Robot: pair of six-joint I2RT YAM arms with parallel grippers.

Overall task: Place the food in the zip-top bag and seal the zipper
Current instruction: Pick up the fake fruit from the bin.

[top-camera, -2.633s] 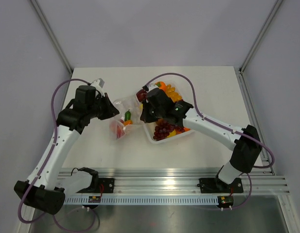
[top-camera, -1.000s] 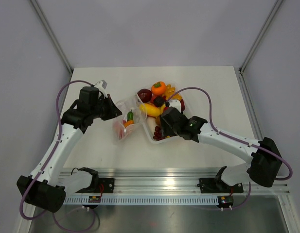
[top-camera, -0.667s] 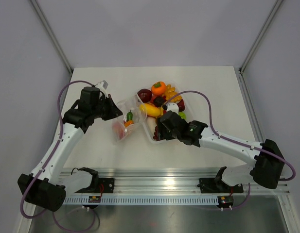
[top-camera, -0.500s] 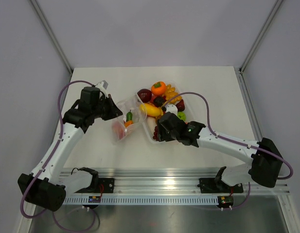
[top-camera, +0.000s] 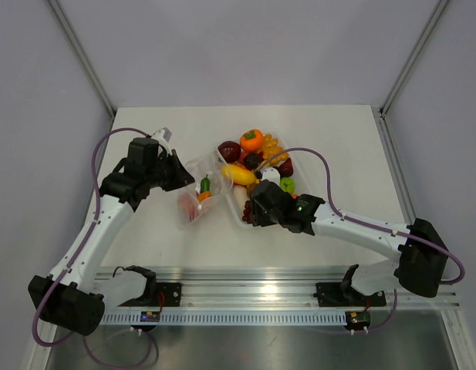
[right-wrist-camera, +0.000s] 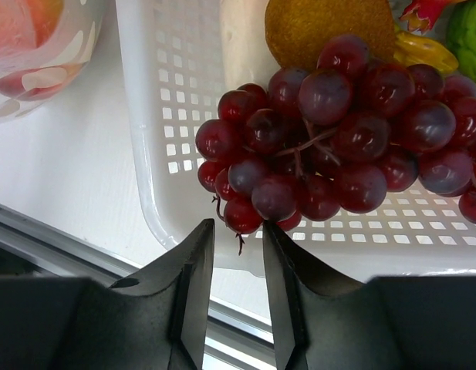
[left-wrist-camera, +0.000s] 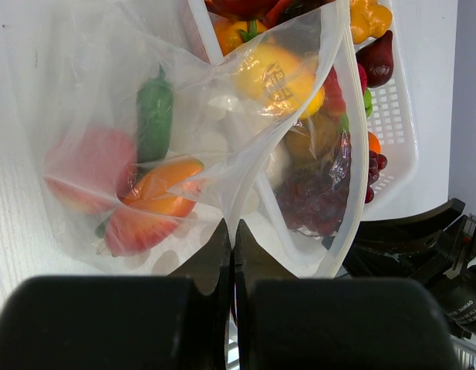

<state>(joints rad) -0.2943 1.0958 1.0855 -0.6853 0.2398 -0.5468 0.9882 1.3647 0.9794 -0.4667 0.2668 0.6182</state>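
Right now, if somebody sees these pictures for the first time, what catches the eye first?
The bunch of dark red grapes in the near corner of the white tray, with the right gripper open just before it. Next, the zip-top bag left of the tray, its edge pinched by the left gripper, with a green pepper and red and orange pieces inside.

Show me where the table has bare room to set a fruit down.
The table is bare between the tray and its right edge, along the far edge behind the tray, and on the near strip between the zip-top bag and the rail. The centre is crowded.
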